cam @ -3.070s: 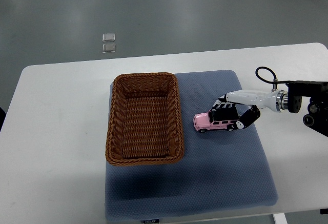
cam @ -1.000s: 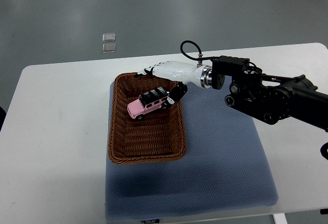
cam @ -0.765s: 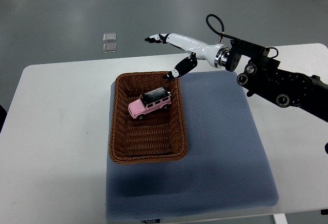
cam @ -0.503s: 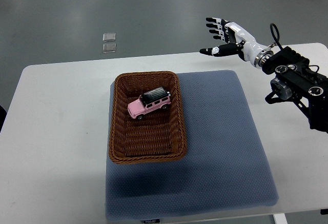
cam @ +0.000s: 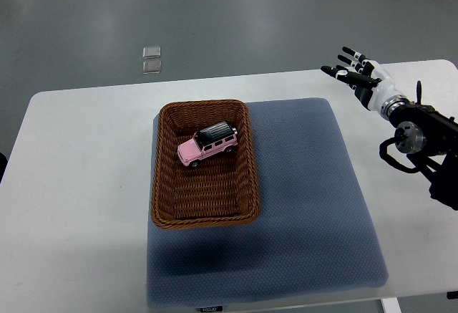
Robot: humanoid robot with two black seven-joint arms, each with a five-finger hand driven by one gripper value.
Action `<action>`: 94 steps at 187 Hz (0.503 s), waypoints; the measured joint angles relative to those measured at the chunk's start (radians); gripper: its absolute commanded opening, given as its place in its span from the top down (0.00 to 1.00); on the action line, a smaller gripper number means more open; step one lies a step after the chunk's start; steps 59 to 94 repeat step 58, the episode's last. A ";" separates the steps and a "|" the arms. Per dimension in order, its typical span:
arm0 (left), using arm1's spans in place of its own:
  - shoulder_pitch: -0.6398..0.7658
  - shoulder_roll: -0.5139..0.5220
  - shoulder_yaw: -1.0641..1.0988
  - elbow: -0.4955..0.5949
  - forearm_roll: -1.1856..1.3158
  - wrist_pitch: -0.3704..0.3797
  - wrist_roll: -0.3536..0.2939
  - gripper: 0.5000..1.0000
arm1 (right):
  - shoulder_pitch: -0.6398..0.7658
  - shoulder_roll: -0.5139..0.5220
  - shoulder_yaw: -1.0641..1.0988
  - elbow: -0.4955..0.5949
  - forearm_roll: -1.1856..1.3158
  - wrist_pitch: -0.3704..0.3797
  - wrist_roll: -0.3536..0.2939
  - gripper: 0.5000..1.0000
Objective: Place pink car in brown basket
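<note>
The pink toy car (cam: 208,143) with a black roof lies inside the brown wicker basket (cam: 204,215), in its far half, nose toward the left. The basket stands on the left part of a blue-grey mat (cam: 308,198). My right hand (cam: 352,69) is raised above the table's far right part, well to the right of the basket, fingers spread and holding nothing. My left arm is out of view.
The white table (cam: 79,184) carries the mat and basket. Two small clear square items (cam: 151,59) lie on the grey floor beyond the table's far edge. The right arm's black joints (cam: 418,141) hang over the table's right side.
My right hand carried the car from the mat into the basket, let go of it, then lifted and pulled back to the right. The car now rests in the basket.
</note>
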 measured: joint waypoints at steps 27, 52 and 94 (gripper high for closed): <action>0.000 0.000 -0.001 0.000 0.000 0.000 0.000 0.00 | -0.013 0.004 0.008 -0.001 0.003 0.000 0.003 0.17; 0.000 0.000 -0.003 0.001 0.000 0.000 0.000 0.00 | -0.014 0.007 0.009 0.000 0.003 0.008 0.003 0.17; 0.000 0.000 -0.004 0.001 0.000 0.000 0.000 0.00 | -0.014 0.006 0.009 0.001 0.003 0.009 0.003 0.17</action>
